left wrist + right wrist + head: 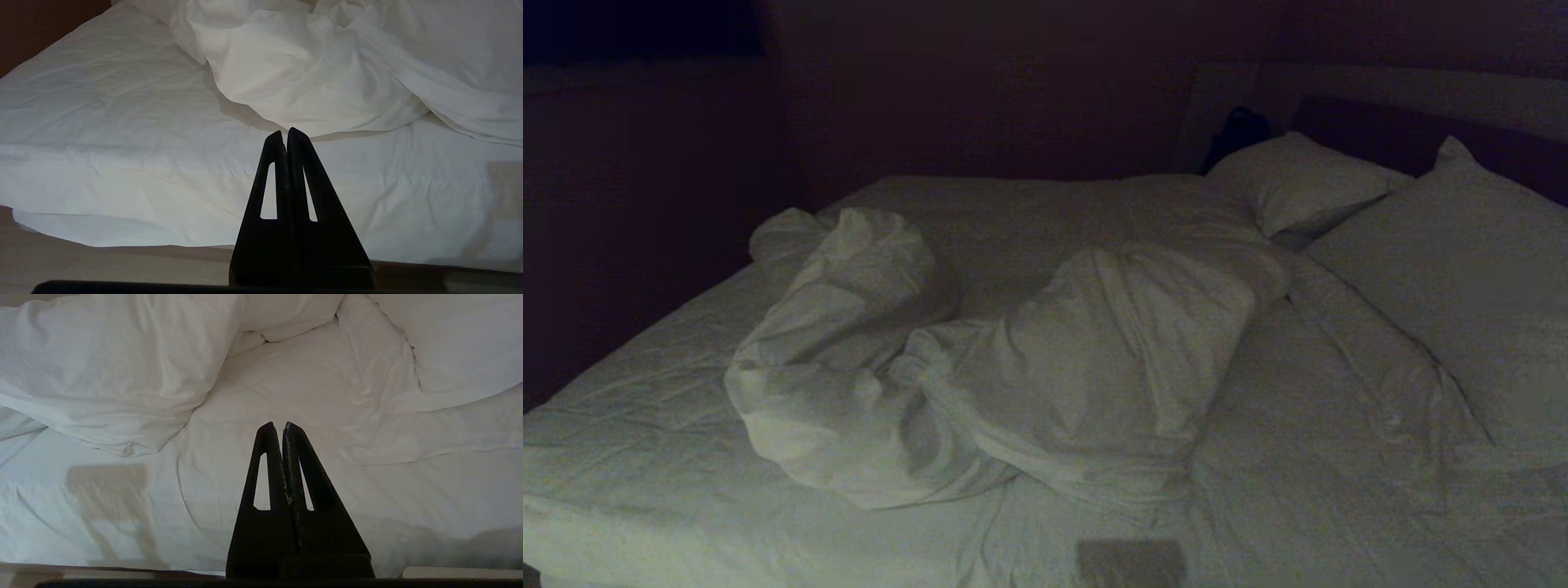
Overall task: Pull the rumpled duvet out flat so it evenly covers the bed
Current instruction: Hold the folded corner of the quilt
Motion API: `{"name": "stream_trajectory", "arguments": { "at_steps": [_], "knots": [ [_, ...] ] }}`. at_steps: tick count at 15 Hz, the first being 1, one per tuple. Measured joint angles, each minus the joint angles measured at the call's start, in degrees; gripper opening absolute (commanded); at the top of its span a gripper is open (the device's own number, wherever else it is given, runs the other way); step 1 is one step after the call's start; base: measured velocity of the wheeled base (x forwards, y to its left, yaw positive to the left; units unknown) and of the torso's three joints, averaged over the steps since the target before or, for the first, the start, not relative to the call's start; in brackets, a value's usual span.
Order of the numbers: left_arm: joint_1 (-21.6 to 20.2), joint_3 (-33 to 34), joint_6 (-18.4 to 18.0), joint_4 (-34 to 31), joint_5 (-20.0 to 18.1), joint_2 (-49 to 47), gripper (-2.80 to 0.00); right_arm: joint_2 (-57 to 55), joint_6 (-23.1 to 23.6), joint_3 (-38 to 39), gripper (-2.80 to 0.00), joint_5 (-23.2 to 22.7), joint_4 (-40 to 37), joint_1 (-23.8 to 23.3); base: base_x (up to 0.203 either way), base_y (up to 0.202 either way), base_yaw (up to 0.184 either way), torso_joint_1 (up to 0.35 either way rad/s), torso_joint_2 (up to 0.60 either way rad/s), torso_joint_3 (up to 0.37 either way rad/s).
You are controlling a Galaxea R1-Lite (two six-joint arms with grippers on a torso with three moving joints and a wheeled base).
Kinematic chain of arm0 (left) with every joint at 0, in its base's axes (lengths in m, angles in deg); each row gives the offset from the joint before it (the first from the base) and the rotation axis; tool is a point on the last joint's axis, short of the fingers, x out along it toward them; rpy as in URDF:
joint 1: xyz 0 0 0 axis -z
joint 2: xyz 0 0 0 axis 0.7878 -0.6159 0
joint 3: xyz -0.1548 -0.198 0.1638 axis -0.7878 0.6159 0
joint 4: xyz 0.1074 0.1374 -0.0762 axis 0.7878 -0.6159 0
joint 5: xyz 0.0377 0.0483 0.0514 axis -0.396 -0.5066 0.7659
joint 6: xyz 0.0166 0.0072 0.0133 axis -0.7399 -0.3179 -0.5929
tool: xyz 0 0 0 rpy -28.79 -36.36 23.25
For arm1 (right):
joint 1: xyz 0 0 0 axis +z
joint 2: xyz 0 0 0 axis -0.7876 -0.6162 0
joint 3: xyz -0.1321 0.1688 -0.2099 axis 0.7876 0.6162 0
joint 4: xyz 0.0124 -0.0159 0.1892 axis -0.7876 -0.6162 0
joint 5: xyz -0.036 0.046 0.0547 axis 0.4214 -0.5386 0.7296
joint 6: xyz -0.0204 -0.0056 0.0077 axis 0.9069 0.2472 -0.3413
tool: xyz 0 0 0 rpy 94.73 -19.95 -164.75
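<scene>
With both the left gripper [284,132] and right gripper [276,426] clenched empty short of the bed [645,457], release the jaws, then pinch the bunched duvet [1013,367] at a free edge.

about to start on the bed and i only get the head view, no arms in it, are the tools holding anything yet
Observer: No. The left tool is shut on nothing, short of the puffy white rumpled duvet.
Operator: and the right one
Observer: The right tool is shut too, empty, above the thin creased white fitted sheet.
Operator: what's nearest the right tool
Observer: A bulging fold of the duvet lies to one side of it, and the large plump white pillow to the other; it touches neither.
</scene>
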Motion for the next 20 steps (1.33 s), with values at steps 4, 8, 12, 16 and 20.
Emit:
{"name": "stream_trajectory", "arguments": {
  "at_steps": [4,8,12,16,20],
  "knots": [
    [0.0,0.0,0.0,0.0,0.0,0.0,-2.80,0.0,0.0,0.0,-2.80,0.0,0.0,0.0,0.000,0.000,0.000,0.000,0.00,0.000],
    [0.0,0.0,0.0,0.0,0.0,0.0,-2.80,0.0,0.1,0.0,-2.80,0.0,0.1,0.0,0.000,0.000,0.000,0.000,0.00,0.000],
    [0.0,0.0,0.0,0.0,0.0,0.0,-2.80,0.0,0.0,0.0,-2.80,0.1,0.1,0.0,0.000,0.000,0.000,0.000,0.00,0.000],
    [0.0,0.0,0.0,0.0,0.0,0.0,-2.80,0.0,0.6,-0.4,-2.80,0.4,0.0,0.0,0.000,0.000,0.000,0.000,0.00,0.000],
    [0.0,0.0,0.0,0.0,0.0,0.0,-2.80,-0.8,1.0,-8.4,-2.80,0.3,-2.5,0.0,0.000,0.000,0.000,0.000,0.00,0.000]
  ]
}}
